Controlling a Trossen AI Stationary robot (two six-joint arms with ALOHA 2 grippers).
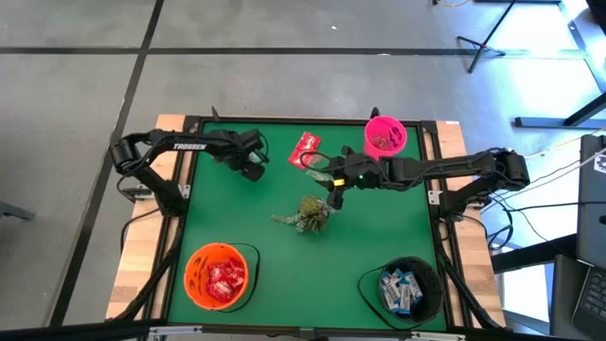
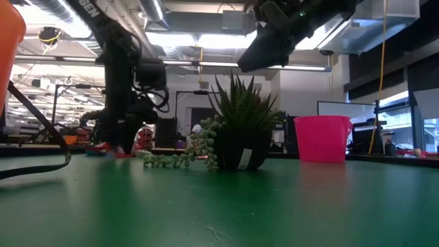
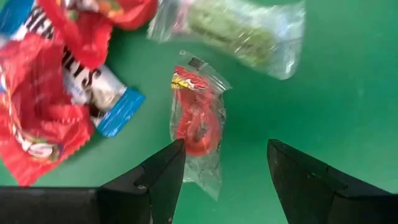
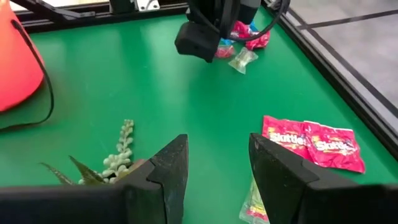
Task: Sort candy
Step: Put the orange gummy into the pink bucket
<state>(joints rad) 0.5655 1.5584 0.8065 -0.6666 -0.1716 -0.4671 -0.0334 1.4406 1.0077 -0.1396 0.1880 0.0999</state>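
Note:
My left gripper (image 1: 254, 169) (image 3: 224, 146) is open and points down over a small pile of candy at the table's far left. In the pile are a clear-wrapped red sweet (image 3: 198, 121) lying beside one fingertip, crumpled red packets (image 3: 37, 124), a white-and-blue packet (image 3: 102, 93) and a clear-wrapped green sweet (image 3: 249, 31). My right gripper (image 1: 334, 192) (image 4: 217, 143) is open and empty, slanting down above a small potted plant (image 1: 308, 213). Two red packets (image 4: 314, 144) lie flat on the mat beside it.
A pink bowl (image 1: 385, 135) stands at the far right. An orange bowl (image 1: 194, 284) holding red packets is at the near left. A black bowl (image 1: 431, 294) holding white-and-blue packets is at the near right. Another clear-wrapped sweet (image 4: 252, 199) lies near the right fingers.

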